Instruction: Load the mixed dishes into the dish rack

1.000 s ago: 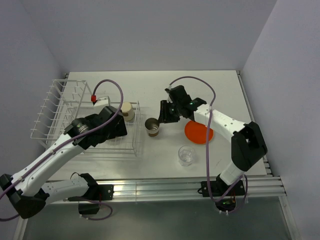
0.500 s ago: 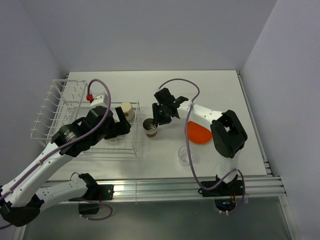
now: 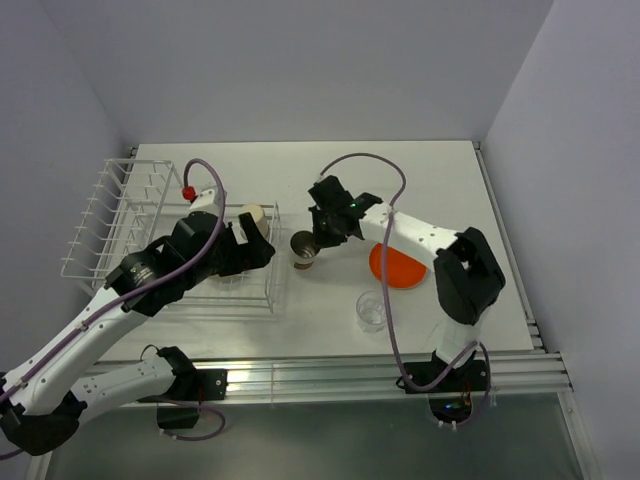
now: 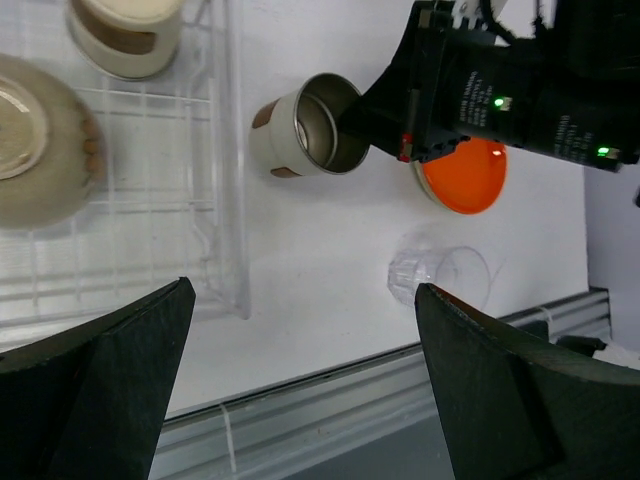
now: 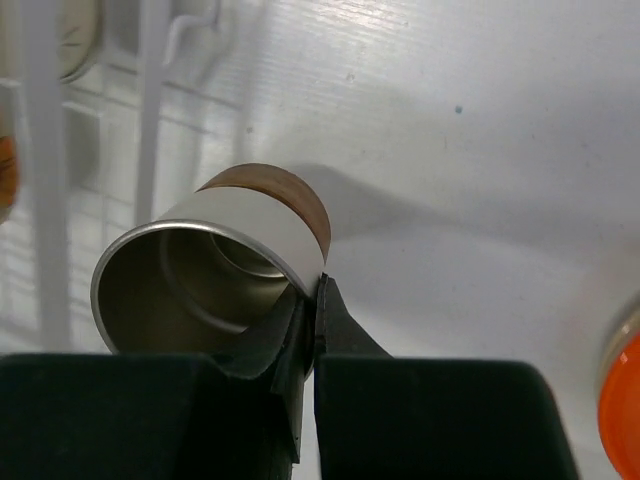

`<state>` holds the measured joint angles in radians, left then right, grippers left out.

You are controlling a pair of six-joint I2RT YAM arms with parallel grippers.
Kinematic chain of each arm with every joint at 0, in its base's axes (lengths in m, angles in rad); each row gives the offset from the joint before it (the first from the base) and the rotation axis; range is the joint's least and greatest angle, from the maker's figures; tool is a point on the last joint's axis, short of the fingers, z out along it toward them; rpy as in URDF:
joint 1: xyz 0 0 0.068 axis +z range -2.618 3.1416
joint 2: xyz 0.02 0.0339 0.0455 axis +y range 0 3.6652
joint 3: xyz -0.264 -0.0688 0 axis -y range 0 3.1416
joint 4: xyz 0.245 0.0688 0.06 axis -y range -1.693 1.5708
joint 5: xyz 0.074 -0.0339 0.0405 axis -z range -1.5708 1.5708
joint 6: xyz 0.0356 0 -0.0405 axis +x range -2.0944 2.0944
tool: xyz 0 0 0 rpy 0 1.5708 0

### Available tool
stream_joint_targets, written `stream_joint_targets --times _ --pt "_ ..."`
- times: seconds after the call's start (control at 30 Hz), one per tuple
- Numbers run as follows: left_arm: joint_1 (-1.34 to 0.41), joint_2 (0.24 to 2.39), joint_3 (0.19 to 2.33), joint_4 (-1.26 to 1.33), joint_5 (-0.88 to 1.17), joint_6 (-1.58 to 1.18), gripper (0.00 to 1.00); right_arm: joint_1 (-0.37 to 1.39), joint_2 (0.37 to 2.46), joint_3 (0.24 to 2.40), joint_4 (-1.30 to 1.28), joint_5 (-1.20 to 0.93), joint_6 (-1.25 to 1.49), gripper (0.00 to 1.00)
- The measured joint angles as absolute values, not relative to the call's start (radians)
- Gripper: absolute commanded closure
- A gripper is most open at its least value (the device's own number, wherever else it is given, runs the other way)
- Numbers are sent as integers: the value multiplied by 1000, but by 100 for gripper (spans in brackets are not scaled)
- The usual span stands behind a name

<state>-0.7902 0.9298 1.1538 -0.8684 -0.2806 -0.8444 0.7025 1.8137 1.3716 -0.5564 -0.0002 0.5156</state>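
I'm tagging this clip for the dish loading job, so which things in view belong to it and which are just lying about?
Part of the job: dish rack; tan cup and shallow dish inside it; second tan cup, pinched by the right gripper; orange plate; clear glass.
Not part of it: purple cable; metal rail at the table's near edge.

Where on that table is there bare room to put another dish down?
The far strip of table, behind the right gripper and plate, is bare. So is the near patch between rack and glass. It is crowded around the held cup, between rack and plate.
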Motion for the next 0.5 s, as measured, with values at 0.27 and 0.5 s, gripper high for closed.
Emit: stream_joint_targets --times 0.27,0.5 --pt "-791 883 1040 -647 -96 -807 1 611 1382 1198 -493 -255 553 100" --pt "-791 771 989 -491 20 -807 1 417 1198 977 -266 -693 690 100"
